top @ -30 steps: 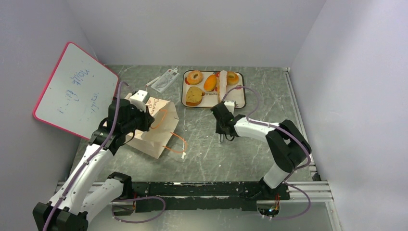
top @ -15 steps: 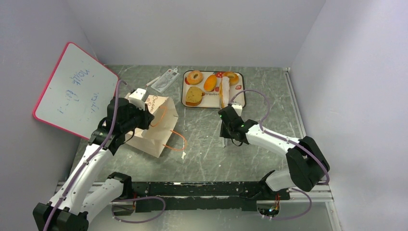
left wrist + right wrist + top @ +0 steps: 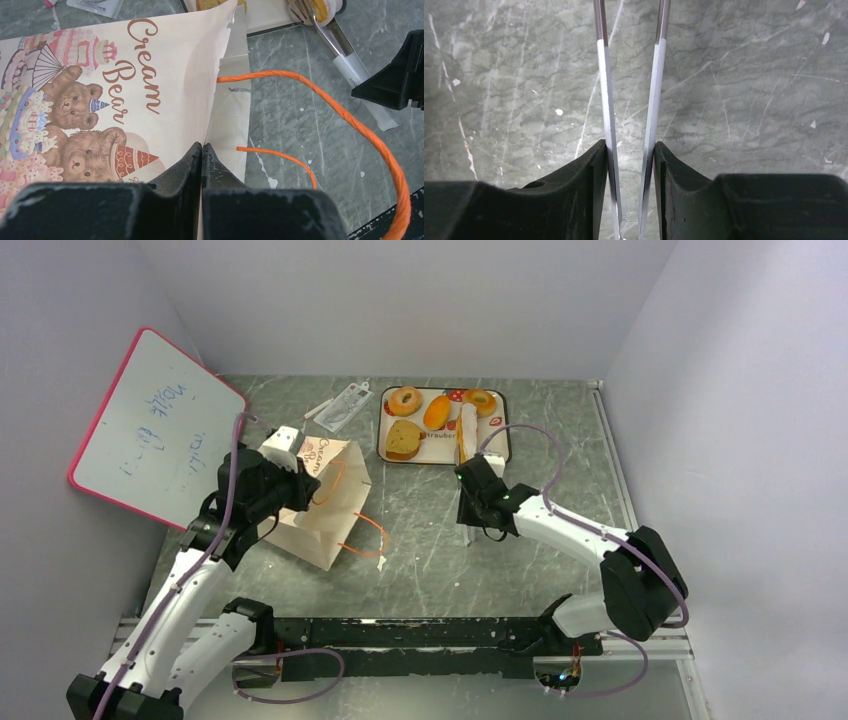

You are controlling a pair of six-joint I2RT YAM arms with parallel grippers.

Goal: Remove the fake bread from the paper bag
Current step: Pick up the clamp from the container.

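Currently five pieces of fake bread [image 3: 437,412] are at the tray [image 3: 425,460], ahead of the right jaws and, all but the long one, out past the far end of the tongs [image 3: 605,90]. No piece shows at the bag, but the long one shows between the far ends of the tong arms. Right gripper [image 3: 629,145]: jaws pinching the tongs by their white handles, one arm against each finger. The arms are apart, with only bare table [image 3: 749,100] between them near the jaws. Paper bag [image 3: 165,75] lies slumped on its side, well off to the side of the right jaws. Left gripper [image 3: 201,147]: jaws pressed together on a paper edge at the bag's mouth end, with the orange handle [image 3: 345,115] looping loose just beyond them. Bread is well apart from the left jaws, out past that handle. Judgement: extraction looks nearly or fully done, but the bag interior is hidden, so contents are unconfirmed. To do it well, draw the tongs back level without catching the tray rim, squeeze lightly, and lift the pinched edge so the mouth gapes for a check.
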